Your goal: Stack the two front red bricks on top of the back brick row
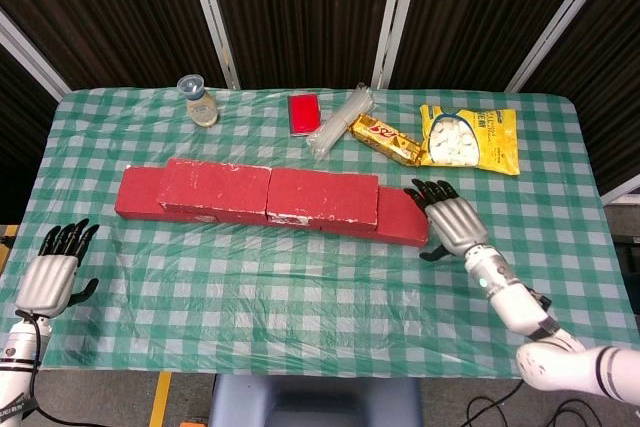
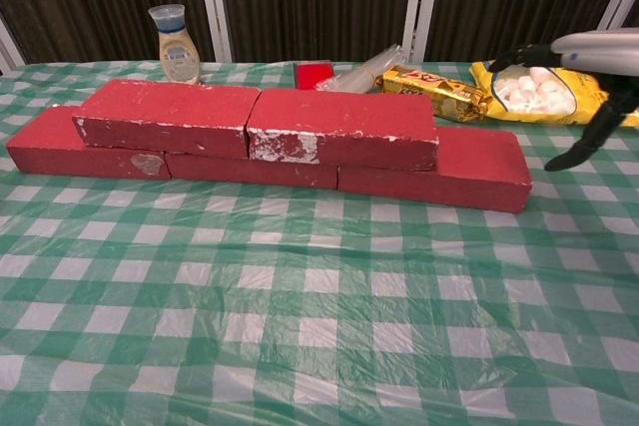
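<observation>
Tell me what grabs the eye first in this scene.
The red brick wall dominates mid-table on the green checked tablecloth: two bricks sit on top of a longer bottom row whose ends stick out at both sides. The right hand hovers open just off the row's right end, touching nothing. Behind, a yellow marshmallow bag and a gold candy bar catch the light.

The robot's right hand [image 1: 455, 221] hovers palm-down with fingers [image 1: 428, 193] spread, holding nothing, while its left hand [image 1: 52, 273] waits low at the near-left corner, fingers likewise open
</observation>
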Available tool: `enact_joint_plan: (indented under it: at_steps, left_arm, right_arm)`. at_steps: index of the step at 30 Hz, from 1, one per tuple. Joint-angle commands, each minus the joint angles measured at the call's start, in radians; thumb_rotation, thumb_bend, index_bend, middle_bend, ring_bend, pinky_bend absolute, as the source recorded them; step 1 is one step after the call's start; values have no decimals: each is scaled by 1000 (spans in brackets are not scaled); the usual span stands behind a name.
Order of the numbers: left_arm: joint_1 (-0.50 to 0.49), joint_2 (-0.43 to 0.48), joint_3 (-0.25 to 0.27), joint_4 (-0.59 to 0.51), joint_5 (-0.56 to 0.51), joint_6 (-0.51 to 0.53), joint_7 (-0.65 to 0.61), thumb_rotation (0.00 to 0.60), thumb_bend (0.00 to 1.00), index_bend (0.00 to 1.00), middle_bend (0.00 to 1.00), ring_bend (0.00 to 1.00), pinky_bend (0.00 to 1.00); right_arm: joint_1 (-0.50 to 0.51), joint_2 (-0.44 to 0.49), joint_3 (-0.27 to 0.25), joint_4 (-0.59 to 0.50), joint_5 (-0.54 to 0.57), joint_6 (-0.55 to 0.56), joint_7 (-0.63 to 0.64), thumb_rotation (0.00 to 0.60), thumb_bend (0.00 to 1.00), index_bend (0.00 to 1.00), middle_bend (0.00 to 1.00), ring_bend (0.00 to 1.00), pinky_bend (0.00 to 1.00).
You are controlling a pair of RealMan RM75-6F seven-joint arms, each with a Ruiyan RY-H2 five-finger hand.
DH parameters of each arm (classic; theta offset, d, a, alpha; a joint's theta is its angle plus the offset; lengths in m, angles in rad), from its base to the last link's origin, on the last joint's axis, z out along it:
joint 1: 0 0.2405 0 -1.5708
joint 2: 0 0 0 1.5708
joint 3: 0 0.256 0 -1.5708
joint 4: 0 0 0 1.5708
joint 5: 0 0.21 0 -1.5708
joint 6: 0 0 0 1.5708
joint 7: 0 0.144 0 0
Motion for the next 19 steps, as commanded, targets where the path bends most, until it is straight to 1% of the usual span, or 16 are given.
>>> enact_joint_plan:
  at_steps: [1, 2, 4, 6, 8, 10, 13, 19]
  left_arm:
    - [16, 10, 6, -37, 22, 40, 29, 600, 338, 0, 0, 0, 9]
    - [22, 13, 10, -50, 32, 56, 39, 600, 339, 0, 0, 0, 9]
    - [31, 15, 14, -66, 47, 83, 59, 600, 338, 0, 0, 0, 9]
    - [41, 14, 20, -80, 66, 112, 83, 600, 339, 0, 0, 0, 9]
    - [49, 12, 24, -89, 75, 128, 104, 600, 339, 0, 0, 0, 9]
    - [54, 8, 26, -99, 81, 140, 129, 600, 340, 0, 0, 0, 8]
    - [54, 3, 26, -105, 83, 140, 145, 600, 349, 0, 0, 0, 9]
    - [56, 2, 18, -109, 75, 141, 157, 600, 358, 0, 0, 0, 9]
  right_arm:
    - [-300, 49, -164, -29, -371, 386, 66, 600, 66, 0, 0, 0, 0]
    - [-356, 24, -185, 14, -409, 453, 68, 600, 66, 0, 0, 0, 0]
    - [-427, -17, -207, 93, -446, 528, 77, 600, 66, 0, 0, 0, 0]
    - [-495, -61, -217, 186, -465, 591, 101, 600, 66, 0, 0, 0, 0]
    - [-535, -89, -211, 246, -454, 613, 129, 600, 66, 0, 0, 0, 0]
    - [-545, -74, -214, 262, -472, 609, 144, 600, 66, 0, 0, 0, 0]
    - [-563, -62, -189, 265, -487, 637, 196, 600, 67, 0, 0, 0, 0]
    - [-586, -56, -165, 264, -496, 624, 191, 600, 67, 0, 0, 0, 0]
